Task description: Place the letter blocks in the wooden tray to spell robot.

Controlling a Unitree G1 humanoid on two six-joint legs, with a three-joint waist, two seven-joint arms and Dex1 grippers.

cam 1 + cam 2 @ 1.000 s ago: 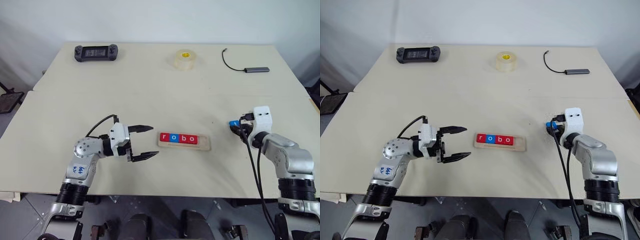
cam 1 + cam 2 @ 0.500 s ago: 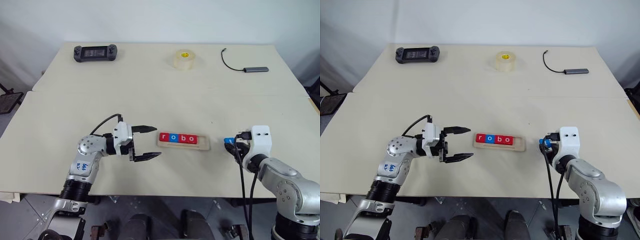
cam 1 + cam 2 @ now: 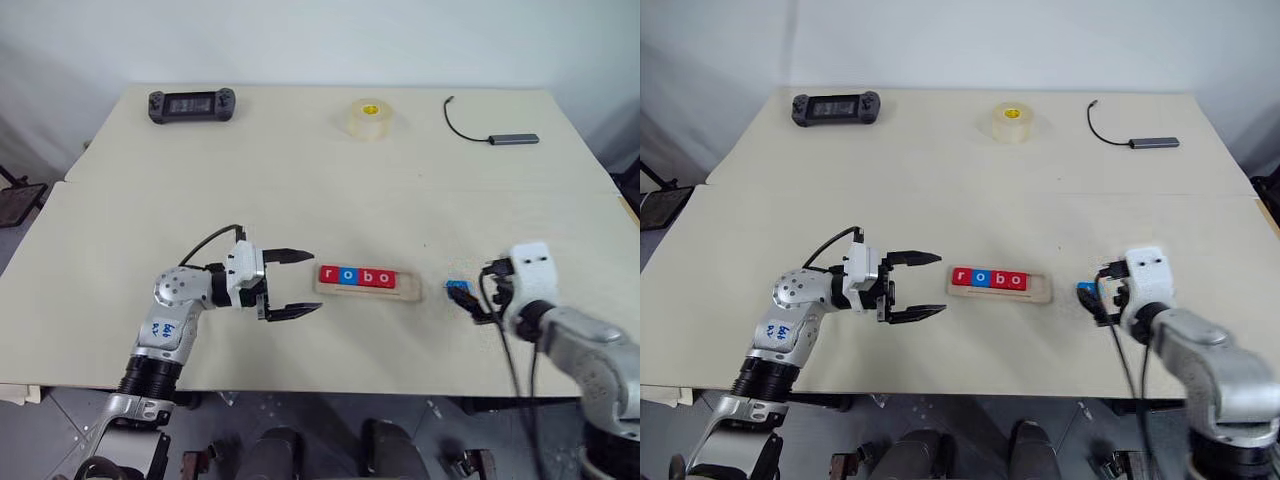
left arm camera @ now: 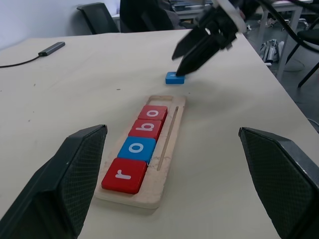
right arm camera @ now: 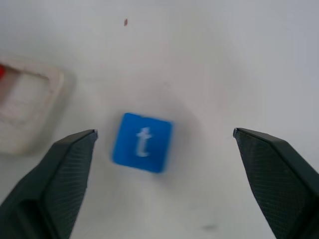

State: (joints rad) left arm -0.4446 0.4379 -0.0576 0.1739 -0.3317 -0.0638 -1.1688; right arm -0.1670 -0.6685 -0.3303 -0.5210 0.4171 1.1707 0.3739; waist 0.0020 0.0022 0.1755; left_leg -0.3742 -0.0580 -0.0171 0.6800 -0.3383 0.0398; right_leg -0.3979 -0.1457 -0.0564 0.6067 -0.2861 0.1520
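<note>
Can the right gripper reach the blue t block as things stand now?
Probably yes. The blue t block lies flat on the table, apart from the wooden tray, and the right gripper is open over it with nothing between.

Place: looking like an office or lab.
Evidence: pale tables (image 3: pixel 300 180) filling the frame's middle; black office chairs (image 4: pixel 99 17) standing at upper left of the left wrist view.

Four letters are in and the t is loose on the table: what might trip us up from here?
1. The blue t block lies flat on the table by the open right claw, so a regrasp may skid it.
2. Only the wooden tray's end slot is free; a tilted drop may jam against the o block.
</note>
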